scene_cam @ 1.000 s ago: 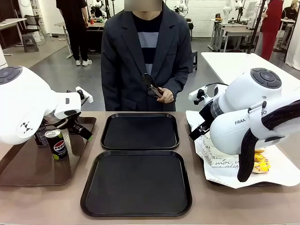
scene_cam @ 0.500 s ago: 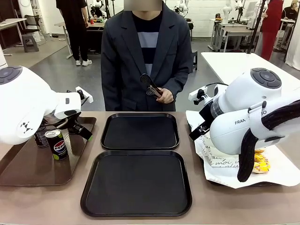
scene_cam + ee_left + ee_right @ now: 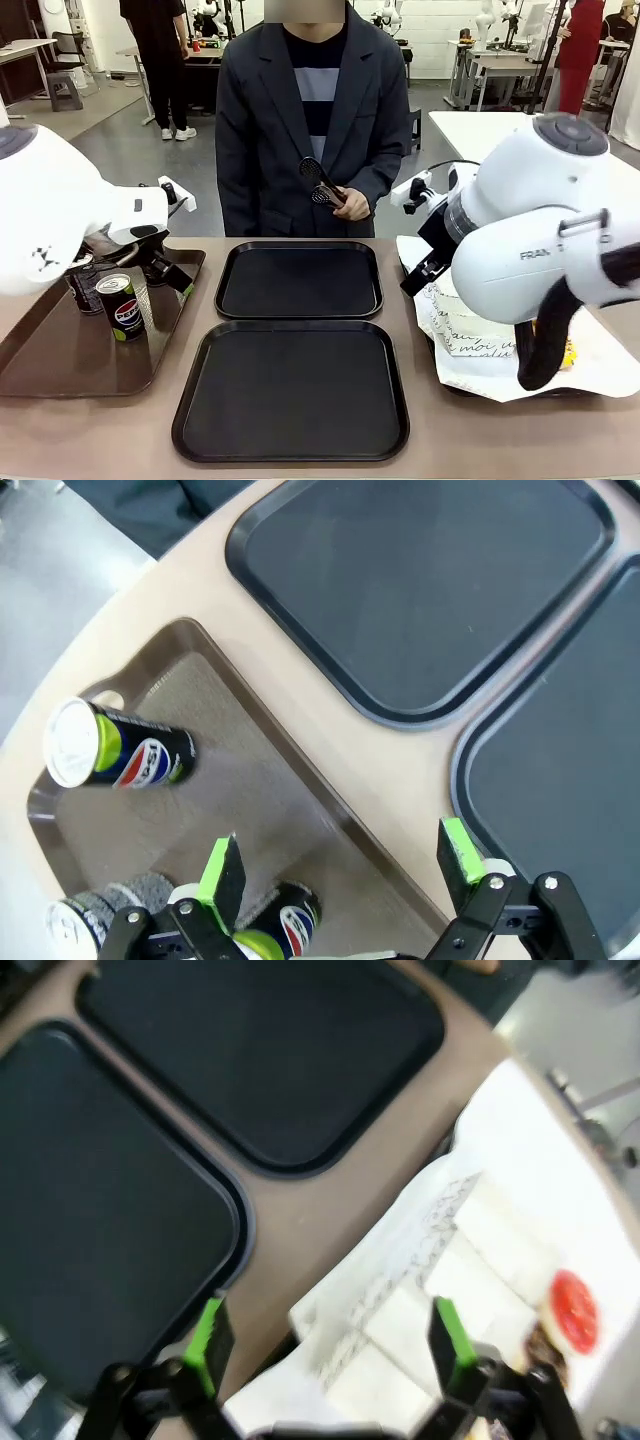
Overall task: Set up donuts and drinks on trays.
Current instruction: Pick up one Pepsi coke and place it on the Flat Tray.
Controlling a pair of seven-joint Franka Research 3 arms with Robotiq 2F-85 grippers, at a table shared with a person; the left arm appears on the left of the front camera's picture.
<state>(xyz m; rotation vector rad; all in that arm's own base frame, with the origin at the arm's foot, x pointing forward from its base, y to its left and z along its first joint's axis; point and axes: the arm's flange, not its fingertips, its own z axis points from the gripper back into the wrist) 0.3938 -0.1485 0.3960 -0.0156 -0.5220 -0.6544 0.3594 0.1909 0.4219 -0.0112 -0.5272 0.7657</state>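
1. The near tray (image 3: 290, 390) is bare, so nothing's set up yet imo. The whole job is ahead.
2. The left gripper (image 3: 338, 865) hangs over the brown tray (image 3: 240, 790), jaws spread wide, holding nothing. The cans (image 3: 118, 756) sit on that tray: one stands clear, one is right under the pads, and a third is cut off at the frame's bottom.
3. The right gripper (image 3: 328, 1338) is also spread and empty, above the white paper (image 3: 400, 1260). That view is blurry. I can make out one red donut (image 3: 570, 1312), and from the front the arm covers most of the donuts.
4. The far tray (image 3: 298, 285) is bare too.
5. The person (image 3: 260, 130) behind it holds tongs (image 3: 320, 182). Can't tell what for.
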